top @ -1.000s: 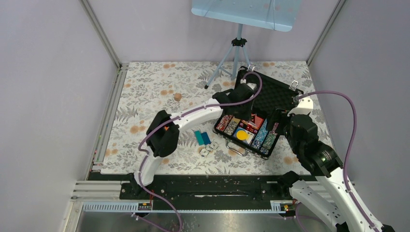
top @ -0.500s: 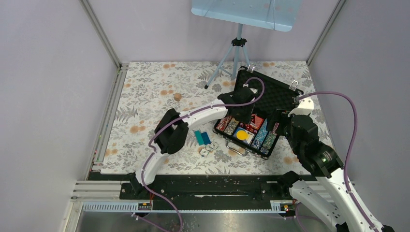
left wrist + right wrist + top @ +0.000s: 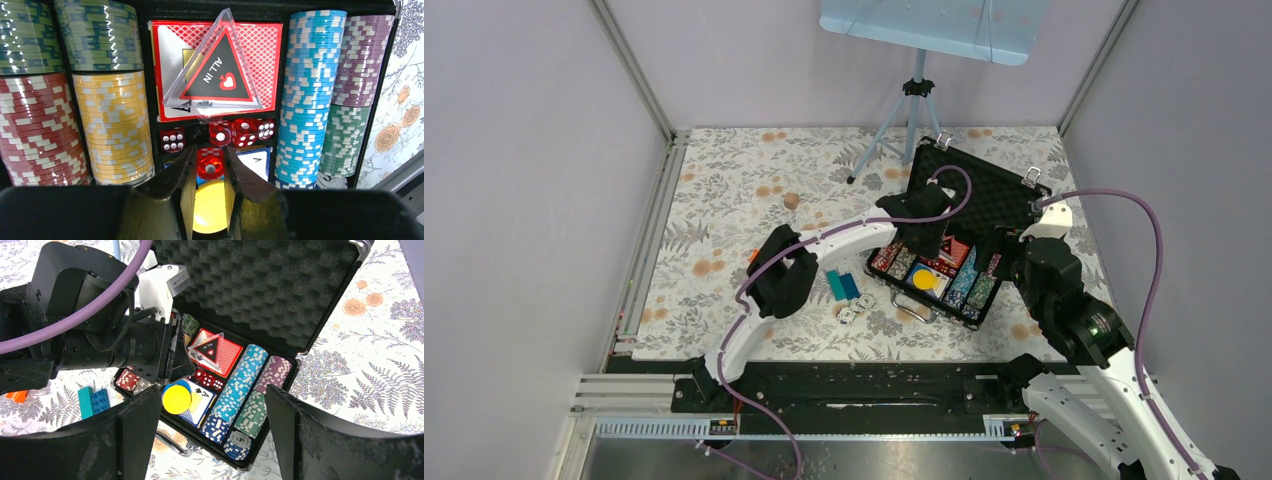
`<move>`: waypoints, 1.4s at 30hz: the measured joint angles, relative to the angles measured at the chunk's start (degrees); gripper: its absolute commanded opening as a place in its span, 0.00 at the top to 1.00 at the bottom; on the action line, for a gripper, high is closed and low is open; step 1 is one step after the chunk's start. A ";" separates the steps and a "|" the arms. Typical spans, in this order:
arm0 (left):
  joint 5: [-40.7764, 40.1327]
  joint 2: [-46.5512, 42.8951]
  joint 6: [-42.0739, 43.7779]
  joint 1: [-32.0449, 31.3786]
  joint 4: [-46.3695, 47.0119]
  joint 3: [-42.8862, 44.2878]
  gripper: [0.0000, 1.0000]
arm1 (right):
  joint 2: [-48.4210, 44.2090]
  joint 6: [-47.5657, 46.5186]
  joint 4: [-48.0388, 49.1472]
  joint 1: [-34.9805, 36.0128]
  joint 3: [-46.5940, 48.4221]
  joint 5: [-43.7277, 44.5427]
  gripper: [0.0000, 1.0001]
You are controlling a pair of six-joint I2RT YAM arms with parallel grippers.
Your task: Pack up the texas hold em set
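Case [image 3: 984,195] sits open on the right side of the table [image 3: 724,200], lid tipped to the far side. Left gripper [image 3: 210,151] is pinching a red die [image 3: 210,165] over the middle tray. Right gripper [image 3: 210,390] hangs over the case's near-right edge, jaws wide with nothing in them.

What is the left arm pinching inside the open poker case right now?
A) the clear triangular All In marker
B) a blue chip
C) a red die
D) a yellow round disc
C: in the left wrist view, the left end effector has its two fingers pressed against either side of a red die.
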 measured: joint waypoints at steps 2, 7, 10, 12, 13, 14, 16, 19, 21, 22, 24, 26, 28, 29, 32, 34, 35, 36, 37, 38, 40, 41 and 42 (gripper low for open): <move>-0.15 0.11 0.09 0.00 0.04 0.00 0.93 | 0.00 0.00 0.00 0.00 0.00 -0.04 0.18; -0.50 0.76 0.26 0.02 0.44 0.00 0.93 | 0.00 0.02 0.00 0.00 0.00 -0.09 0.18; -0.55 1.25 0.28 0.24 0.94 0.00 0.93 | 0.00 0.02 0.00 0.00 0.00 -0.11 0.18; -0.55 1.53 0.28 0.39 1.51 0.00 0.93 | 0.00 0.02 -0.02 0.00 0.00 -0.13 0.18; -0.55 1.64 0.28 0.48 1.66 0.02 0.93 | 0.00 0.02 -0.02 0.00 0.00 -0.13 0.18; -0.55 1.73 0.28 0.55 1.81 0.02 0.93 | 0.00 0.02 -0.07 0.00 0.00 -0.13 0.18; -0.57 1.84 0.28 0.63 2.27 0.00 0.93 | 0.00 0.02 -0.13 0.00 0.00 -0.13 0.18; -0.70 1.92 0.31 0.70 2.80 0.00 0.93 | 0.00 0.02 -0.42 0.00 0.00 -0.13 0.18; -0.85 2.01 0.42 0.79 3.17 0.00 0.93 | 0.00 0.02 -0.44 0.00 0.00 -0.15 0.18; -0.87 2.03 0.44 0.79 3.39 0.00 0.92 | 0.00 0.02 -0.42 0.00 0.00 -0.15 0.18; -0.87 2.14 0.46 0.85 3.67 0.02 0.90 | 0.00 0.02 -0.44 0.00 0.00 -0.15 0.18; -0.85 2.19 0.46 0.85 3.74 0.00 0.87 | 0.00 0.04 -0.44 0.00 0.00 -0.15 0.18; -0.83 2.21 0.46 0.85 3.78 0.00 0.85 | 0.00 0.04 -0.44 0.00 0.00 -0.17 0.18; -0.83 2.21 0.46 0.85 3.80 0.00 0.84 | 0.00 0.04 -0.44 0.00 0.00 -0.17 0.18; -0.81 2.21 0.50 0.85 3.85 0.00 0.78 | 0.02 0.07 -0.44 0.00 0.00 -0.17 0.18; -0.79 2.21 0.68 0.85 3.85 0.00 0.73 | 0.04 0.07 -0.42 0.00 0.00 -0.17 0.18; -0.79 2.21 0.72 0.85 3.87 0.00 0.71 | 0.07 0.07 -0.44 0.00 0.00 -0.17 0.18; -0.79 2.21 0.85 0.85 3.87 -0.02 0.68 | 0.11 0.09 -0.44 0.00 0.00 -0.17 0.18; -0.72 2.21 0.98 0.85 3.91 -0.04 0.66 | 0.15 0.09 -0.44 0.00 0.00 -0.20 0.18; -0.66 2.21 1.11 0.85 4.00 -0.11 0.63 | 0.22 0.09 -0.44 0.00 0.00 -0.17 0.18; -0.46 2.21 1.11 0.85 4.31 -0.20 0.62 | 0.33 0.11 -0.46 0.00 0.00 -0.20 0.18; -0.46 2.21 1.14 0.85 4.42 -0.24 0.61 | 0.37 0.11 -0.46 0.00 0.00 -0.20 0.18; -0.48 2.21 1.16 0.83 4.50 -0.26 0.61 | 0.37 0.13 -0.46 0.00 0.00 -0.20 0.18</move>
